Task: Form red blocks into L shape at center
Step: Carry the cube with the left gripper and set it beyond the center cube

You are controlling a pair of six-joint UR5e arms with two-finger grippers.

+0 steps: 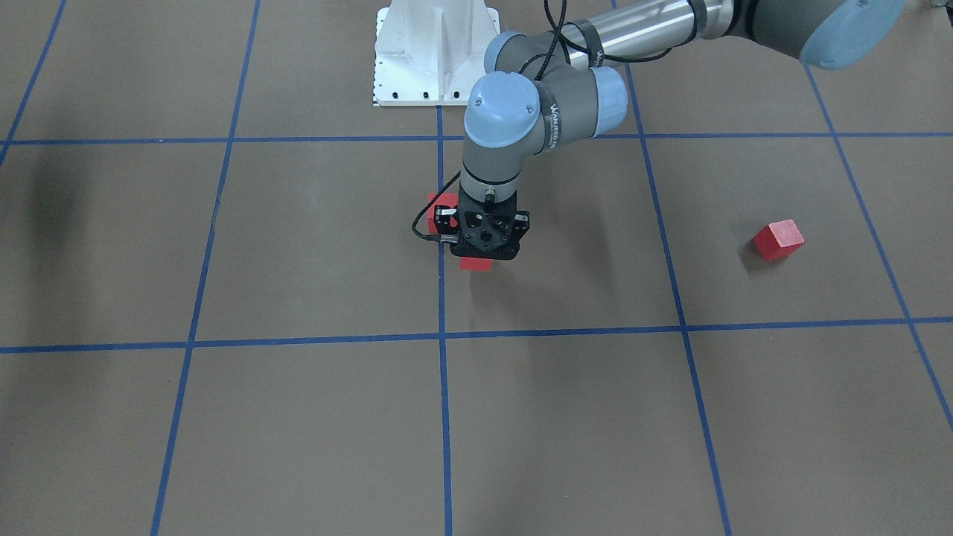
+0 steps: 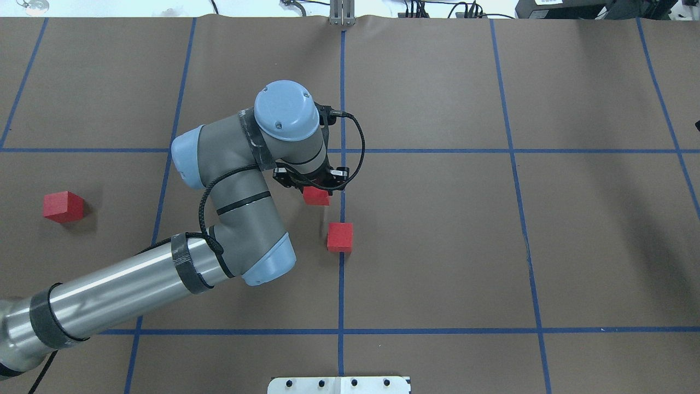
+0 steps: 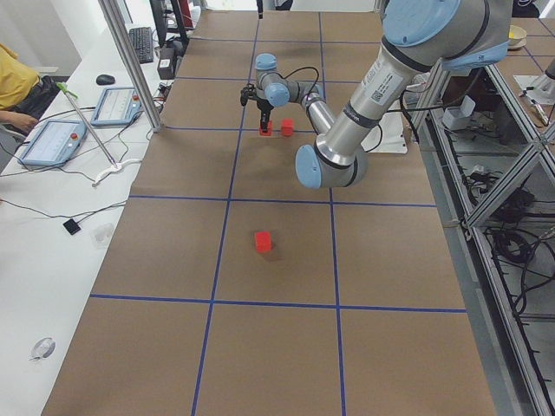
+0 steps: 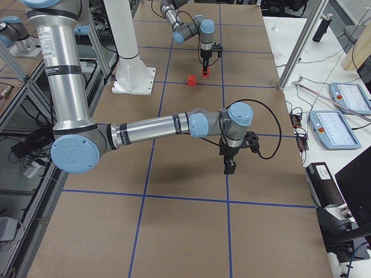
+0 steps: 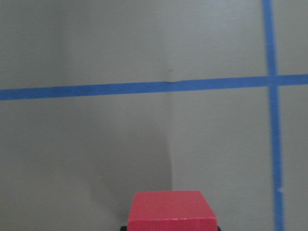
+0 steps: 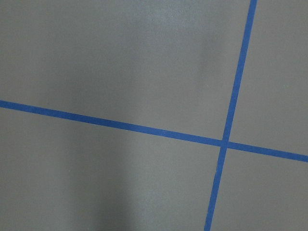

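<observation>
Elbow bent, left tool gripping red block

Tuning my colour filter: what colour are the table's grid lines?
Blue; the grid lines show best in overhead exterior view.

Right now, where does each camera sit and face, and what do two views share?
Front-facing: across the table, facing the robot's base; left arm shows.
Overhead: behind the robot, looking forward and down; left arm shows.
Exterior left: table's left end, looking along it; left arm near.
Exterior right: opposite end; right arm near, left arm far.
Left wrist: looks down over its held red block.
Right wrist: looks down on blue tape; no body.
Shared: front-facing and overhead both show the lone red block, mirrored.
</observation>
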